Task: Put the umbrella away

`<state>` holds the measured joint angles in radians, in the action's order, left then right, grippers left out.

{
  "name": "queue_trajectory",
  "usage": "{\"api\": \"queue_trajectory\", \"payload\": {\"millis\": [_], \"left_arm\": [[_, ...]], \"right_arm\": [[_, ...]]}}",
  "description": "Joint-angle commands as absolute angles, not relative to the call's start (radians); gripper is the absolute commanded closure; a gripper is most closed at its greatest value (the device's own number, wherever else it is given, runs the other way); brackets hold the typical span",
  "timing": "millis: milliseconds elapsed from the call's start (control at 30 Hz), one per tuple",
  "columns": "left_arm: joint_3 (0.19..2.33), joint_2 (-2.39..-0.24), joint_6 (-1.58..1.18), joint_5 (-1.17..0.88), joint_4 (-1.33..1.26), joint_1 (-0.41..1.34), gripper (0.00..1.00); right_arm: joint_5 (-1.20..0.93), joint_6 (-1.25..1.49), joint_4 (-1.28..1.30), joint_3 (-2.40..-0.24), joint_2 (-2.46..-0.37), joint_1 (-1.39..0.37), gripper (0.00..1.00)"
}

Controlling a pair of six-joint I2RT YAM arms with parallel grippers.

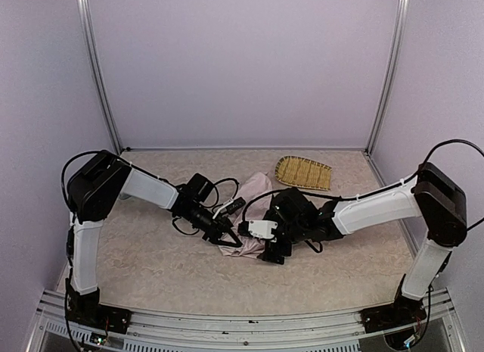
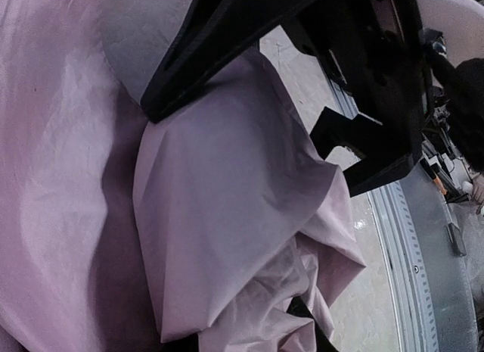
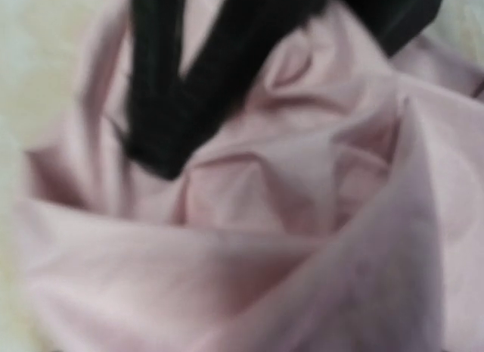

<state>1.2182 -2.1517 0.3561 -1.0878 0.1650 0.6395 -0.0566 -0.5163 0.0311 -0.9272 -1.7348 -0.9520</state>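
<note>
The umbrella (image 1: 255, 197) lies crumpled mid-table, pale pink canopy outward; shaft and handle are hidden. My left gripper (image 1: 231, 238) is at the canopy's near left edge. In the left wrist view the pink canopy (image 2: 219, 216) fills much of the frame, and a bunched fold sits between my dark fingertips (image 2: 306, 322) at the bottom, which are shut on it. My right gripper (image 1: 274, 252) is at the canopy's near right edge and shows as black parts (image 2: 363, 102) above the cloth. In the right wrist view blurred pink cloth (image 3: 249, 238) hides my own fingers; a black V shape (image 3: 162, 102) lies on it.
A woven bamboo tray (image 1: 303, 172) lies at the back right of the table. The two arms nearly meet over the umbrella. Pale walls and metal posts enclose the table, and a metal rail (image 2: 423, 238) runs along its near edge.
</note>
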Motion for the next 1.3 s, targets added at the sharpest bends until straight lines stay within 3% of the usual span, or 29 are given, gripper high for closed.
{"api": "queue_trajectory", "payload": {"millis": [0,167,267,367,500,633,733,933,1167,1267], "left_arm": [[1.191,-2.233,0.320,-1.017,0.366,0.632,1.00],[1.214,-2.246,0.306,-1.027,0.372,0.632,0.98],[1.204,-2.208,0.283,-1.036,0.329,0.633,0.81],[1.161,-2.123,0.233,-0.987,0.196,0.632,0.62],[1.030,-1.949,0.150,-0.896,-0.098,0.630,0.49],[0.808,-1.755,0.184,-0.834,-0.490,0.634,0.47],[0.641,-1.623,0.312,-0.805,-0.627,0.665,0.47],[0.608,-1.530,0.727,-0.514,-0.424,0.858,0.40],[0.713,-1.652,0.810,-0.427,-0.279,0.903,0.36],[0.763,-1.722,0.809,-0.360,-0.235,0.908,0.20]], "right_arm": [[0.007,-0.548,0.008,-0.991,-1.789,-0.964,0.07],[-0.009,-0.529,0.015,-1.019,-1.851,-0.985,0.40],[-0.019,-0.512,0.014,-1.014,-1.853,-0.984,0.58],[-0.030,-0.510,0.000,-0.987,-1.844,-0.983,0.67],[-0.146,-0.459,0.072,-1.014,-1.852,-0.952,0.74],[-0.329,-0.402,0.133,-1.021,-1.862,-0.899,0.78],[-0.480,-0.371,0.188,-1.033,-1.876,-0.857,0.78],[-0.757,-0.371,0.338,-1.110,-1.976,-0.780,0.79],[-0.945,-0.441,0.489,-1.196,-2.077,-0.749,0.79],[-0.985,-0.472,0.535,-1.202,-2.092,-0.748,0.79]]}}
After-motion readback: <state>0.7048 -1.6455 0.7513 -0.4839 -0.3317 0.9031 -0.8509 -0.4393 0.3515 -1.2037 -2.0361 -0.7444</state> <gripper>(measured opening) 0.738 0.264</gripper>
